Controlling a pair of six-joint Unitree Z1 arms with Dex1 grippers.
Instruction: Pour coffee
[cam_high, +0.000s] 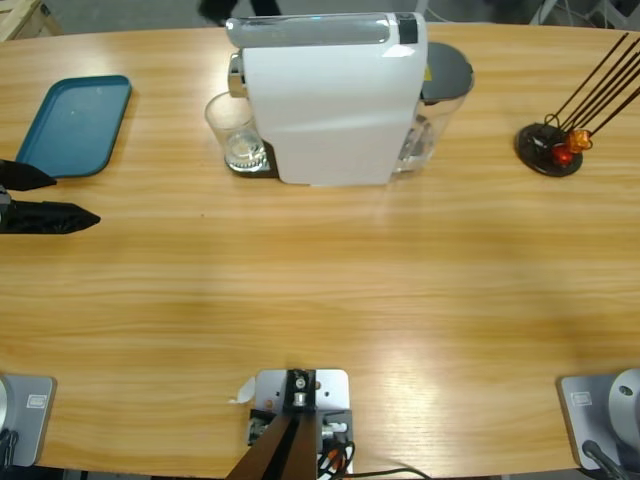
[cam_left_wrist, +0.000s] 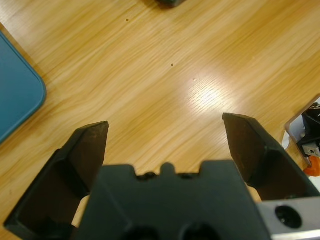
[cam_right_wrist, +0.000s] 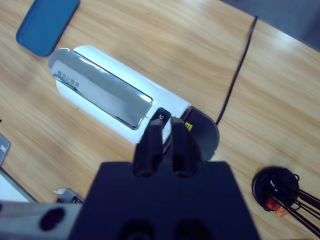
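Long bench (cam_high: 330, 290) of pale, glossy wood grain carries every item listed below.

Item 1, the coffee: none can be seen. The small clear drinking glass (cam_high: 235, 135), round and thin-walled, looks empty; it stands on a dark drip plate touching the left front of the machine, apparently under the spout.

Item 2, white plastic coffee machine (cam_high: 335, 100): smooth boxy body, mirror-chrome lever (cam_right_wrist: 102, 92) along its top, dark grey round lid (cam_high: 448, 72) over a clear water tank at its far end.

Item 3, teal plastic tray (cam_high: 75, 125): flat, rounded corners, low rim, well to the left of the machine.

Item 4, black round stand with dark sticks and orange beads (cam_high: 550, 148): well to the right of the machine. A black cable (cam_right_wrist: 237, 70) runs off behind the machine.

Item 5, left gripper (cam_left_wrist: 165, 137): matte black jaws spread wide, nothing between them, above bare wood just in front of the tray, at the high view's left edge (cam_high: 50, 215).

Item 6, right gripper (cam_right_wrist: 167, 142): jaws pressed nearly together, empty, hanging above the machine's tank end.

Risks, as judged: the glass is light and slick, so a wide gripper arriving off-centre could knock it off the drip plate or tip it. A narrow gripper pressing the polished lever or button may slide off. If the glass sits off the spout, any coffee would run onto the bench.
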